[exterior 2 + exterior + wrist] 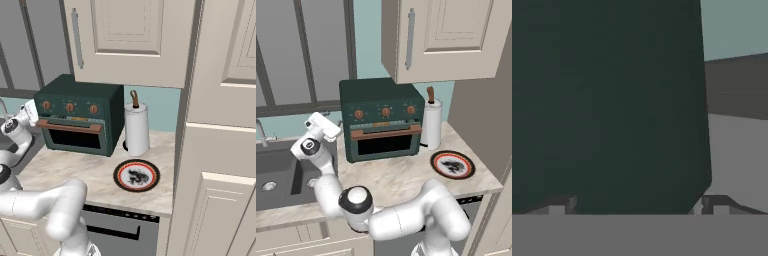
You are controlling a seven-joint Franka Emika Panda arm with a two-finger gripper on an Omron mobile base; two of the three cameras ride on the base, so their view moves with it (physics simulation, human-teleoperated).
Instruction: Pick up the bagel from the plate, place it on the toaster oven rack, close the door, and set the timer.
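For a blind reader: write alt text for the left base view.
A dark green toaster oven sits slightly ajar on a marble counter, the white arm's open gripper at its left side. A paper-towel roll stands to its right, a bare plate in front of that.

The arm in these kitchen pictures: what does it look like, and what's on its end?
The arm is glossy white, built of rounded, bulging segments joined by dark ring-like joints with round caps. No loose cables show. At its end sits a white boxy gripper with two small dark fingertips.
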